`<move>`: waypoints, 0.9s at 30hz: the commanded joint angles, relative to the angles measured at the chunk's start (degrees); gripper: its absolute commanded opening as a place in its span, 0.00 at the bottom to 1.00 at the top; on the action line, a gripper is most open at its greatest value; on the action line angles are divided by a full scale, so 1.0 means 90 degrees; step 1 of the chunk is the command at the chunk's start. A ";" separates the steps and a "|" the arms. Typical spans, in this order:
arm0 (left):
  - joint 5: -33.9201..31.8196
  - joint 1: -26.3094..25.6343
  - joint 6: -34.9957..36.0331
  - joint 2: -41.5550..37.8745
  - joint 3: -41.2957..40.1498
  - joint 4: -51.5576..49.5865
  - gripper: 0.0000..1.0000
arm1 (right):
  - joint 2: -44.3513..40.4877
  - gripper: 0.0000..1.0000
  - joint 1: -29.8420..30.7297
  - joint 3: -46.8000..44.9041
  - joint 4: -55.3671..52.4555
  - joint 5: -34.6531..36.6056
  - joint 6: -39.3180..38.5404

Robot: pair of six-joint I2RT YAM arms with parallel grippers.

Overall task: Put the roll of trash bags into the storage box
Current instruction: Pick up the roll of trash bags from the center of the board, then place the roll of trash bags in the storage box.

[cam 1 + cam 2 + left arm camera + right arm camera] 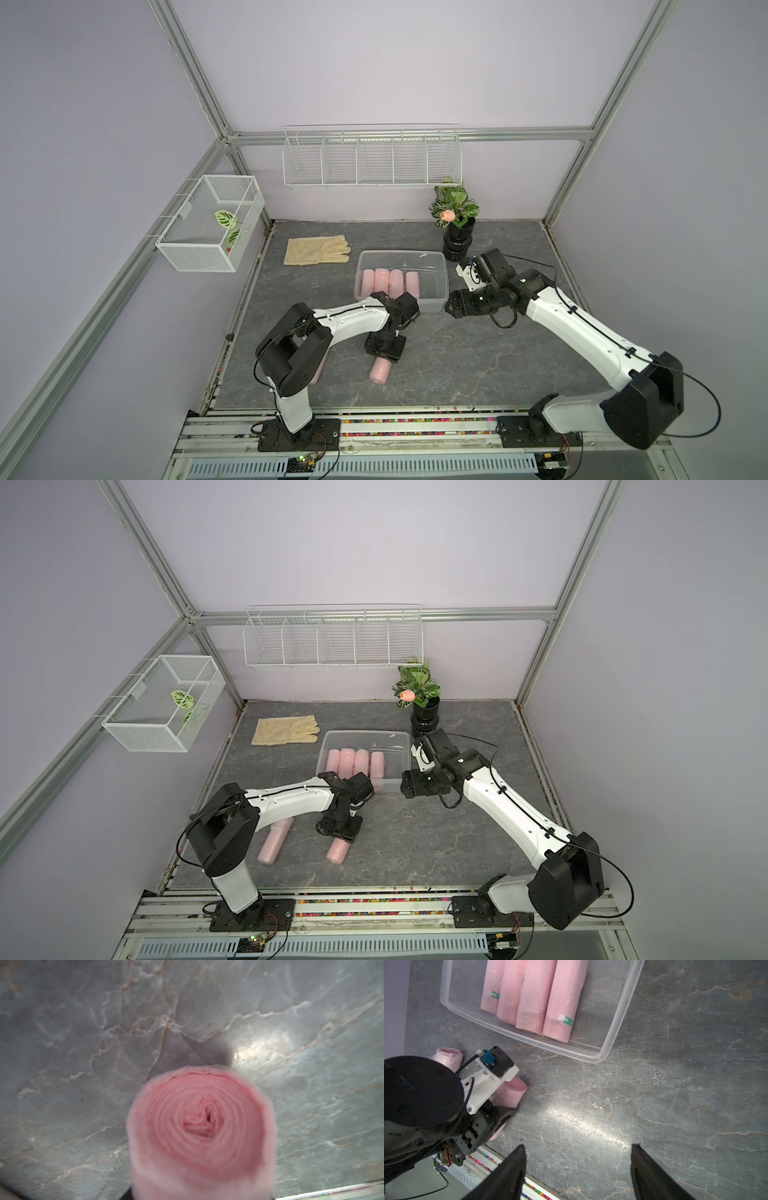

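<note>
Trash-bag roll, pink and tightly wound, lies on its side on the grey marble-patterned tabletop. The black left gripper points down and straddles its far end. The left wrist view meets the roll end-on, its spiral layers filling the lower part of the picture, but neither finger shows there, so whether the jaws have clamped it cannot be told. The roll appears to rest on the surface, unlifted and apart from the clear, translucent rectangular plastic storage box standing farther back near the middle of the table. Four matching pink rolls already lie side by side in the box's left portion, leaving bare floor on its right. Another loose pink roll lies on the table beneath the left arm, near the one under the gripper. The right gripper hovers over bare table just off the box's near right corner, its two black fingers spread wide with nothing between them. By the look of it the job is past halfway: four rolls are stowed and two are outside, with the pickup of one in hand. Lift, carry and release remain, then probably the last roll. A beige fabric glove and a black-potted plant sit at the back.
</note>
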 commanded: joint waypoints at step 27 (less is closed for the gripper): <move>-0.0098 0.0990 0.0852 0.1148 0.5492 -0.0518 0.49 | -0.0714 0.80 -0.0650 -0.0203 -0.0322 0.0149 -0.0025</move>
